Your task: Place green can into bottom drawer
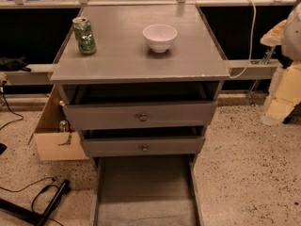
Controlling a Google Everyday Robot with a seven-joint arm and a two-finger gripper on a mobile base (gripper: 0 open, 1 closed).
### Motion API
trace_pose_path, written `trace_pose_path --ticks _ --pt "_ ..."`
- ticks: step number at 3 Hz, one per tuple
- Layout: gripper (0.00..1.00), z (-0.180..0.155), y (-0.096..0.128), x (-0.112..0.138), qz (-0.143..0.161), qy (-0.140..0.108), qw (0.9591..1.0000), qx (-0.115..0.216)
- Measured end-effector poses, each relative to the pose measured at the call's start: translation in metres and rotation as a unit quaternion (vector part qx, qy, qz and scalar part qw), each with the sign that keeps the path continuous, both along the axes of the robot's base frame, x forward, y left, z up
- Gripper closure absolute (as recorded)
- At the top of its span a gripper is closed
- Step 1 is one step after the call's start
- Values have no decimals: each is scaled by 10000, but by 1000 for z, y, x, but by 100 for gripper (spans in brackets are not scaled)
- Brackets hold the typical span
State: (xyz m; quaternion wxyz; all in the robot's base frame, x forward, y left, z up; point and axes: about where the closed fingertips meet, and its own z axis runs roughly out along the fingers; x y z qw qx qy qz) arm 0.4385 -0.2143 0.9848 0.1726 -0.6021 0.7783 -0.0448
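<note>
The green can [84, 36] stands upright on the grey cabinet top [127, 62], near its left edge. The bottom drawer [146, 192] is pulled out wide at floor level, and its flat grey floor shows nothing in it. My arm shows at the right edge of the camera view. Its gripper [275, 36] is beside the cabinet's right side, well away from the can and touching nothing on the cabinet.
A white bowl [160, 36] sits on the cabinet top, right of the can. Two upper drawers with brass knobs [143, 117] stand slightly ajar. A cardboard box [54, 135] sits left of the cabinet. Black cables [42, 197] lie on the floor at lower left.
</note>
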Motion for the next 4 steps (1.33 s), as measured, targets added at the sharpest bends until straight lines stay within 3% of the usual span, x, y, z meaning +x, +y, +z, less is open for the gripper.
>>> trace_pose_path --ticks 1,2,3,4 --pt "0 0 0 0 0 0 10000 0" --pt "0 -1 3 25 -3 -237 9984 506" --pt "0 1 15 92 142 -694 9841 1631" --pt "0 13 56 161 555 -1134 9491 2884"
